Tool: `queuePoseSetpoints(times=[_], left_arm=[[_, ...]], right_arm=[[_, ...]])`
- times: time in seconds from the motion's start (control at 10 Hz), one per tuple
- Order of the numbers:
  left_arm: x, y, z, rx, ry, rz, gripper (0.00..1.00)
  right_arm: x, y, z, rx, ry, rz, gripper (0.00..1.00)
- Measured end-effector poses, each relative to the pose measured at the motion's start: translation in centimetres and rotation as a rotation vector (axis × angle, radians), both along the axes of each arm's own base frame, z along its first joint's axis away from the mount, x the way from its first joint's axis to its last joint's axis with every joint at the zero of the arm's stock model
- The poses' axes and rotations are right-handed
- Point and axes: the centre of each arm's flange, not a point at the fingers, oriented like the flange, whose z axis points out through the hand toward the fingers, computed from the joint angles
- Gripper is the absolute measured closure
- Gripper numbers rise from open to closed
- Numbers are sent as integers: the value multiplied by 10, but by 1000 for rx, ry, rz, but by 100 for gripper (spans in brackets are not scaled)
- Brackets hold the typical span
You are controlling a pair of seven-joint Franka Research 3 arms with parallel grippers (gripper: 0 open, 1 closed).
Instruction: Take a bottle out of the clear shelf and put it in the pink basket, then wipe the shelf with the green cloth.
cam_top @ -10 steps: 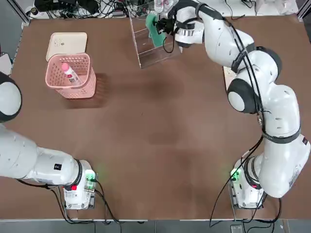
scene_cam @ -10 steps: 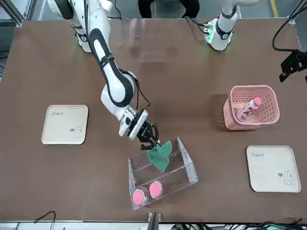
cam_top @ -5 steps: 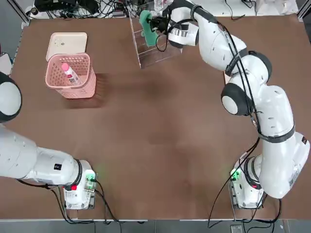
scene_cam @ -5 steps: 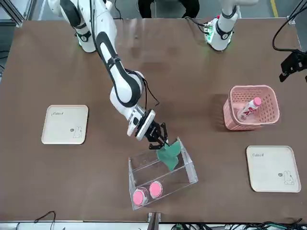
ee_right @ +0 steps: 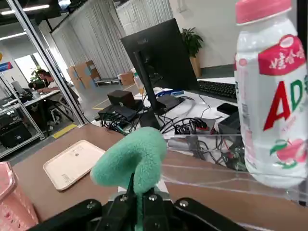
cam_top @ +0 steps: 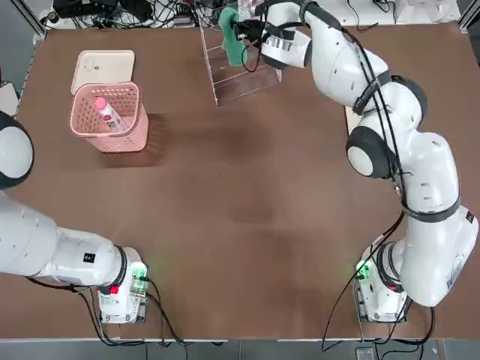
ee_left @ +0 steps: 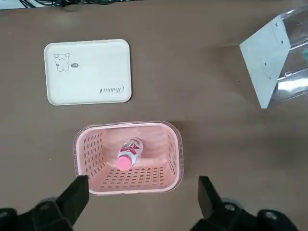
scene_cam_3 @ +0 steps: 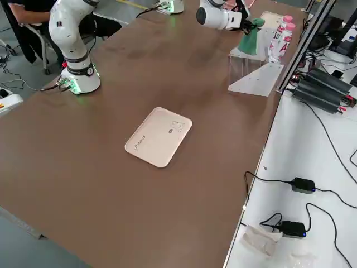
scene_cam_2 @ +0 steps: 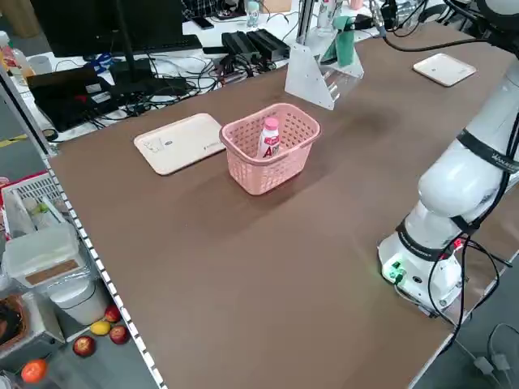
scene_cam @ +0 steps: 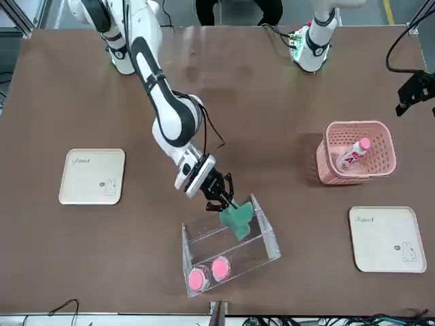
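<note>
Right gripper (scene_cam: 219, 201) is clamped tight on the green cloth (scene_cam: 237, 219), held at the top edge of the clear shelf (scene_cam: 260, 243) at the table's far side; whether cloth touches the wall is hard to tell. Two pink-capped bottles (scene_cam: 208, 273) remain in the shelf. Pink basket (cam_top: 120, 136) far left holds the bottle (cam_top: 107, 113). Left gripper (ee_left: 143, 199), fingers spread wide and empty, hangs above the basket.

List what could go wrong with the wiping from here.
1. The right gripper pinches the cloth by a small fold, so rubbing might pull it loose.
2. Two bottles stand in the shelf near the cloth; a wide sweep could topple them.
3. The shelf sits loose on the table, so a firm push may slide it.
</note>
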Motion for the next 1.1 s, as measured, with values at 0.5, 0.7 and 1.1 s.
queuePoseSetpoints(times=[0.5,0.7,1.1], left_arm=[[0,0,0,0,0,0,0],[0,1,0,0,0,1,0],[0,1,0,0,0,1,0]], right_arm=[[-63,-20,-27,-77,125,34,94],[-84,-21,-36,-103,154,53,94],[-89,-21,-36,-131,146,56,94]])
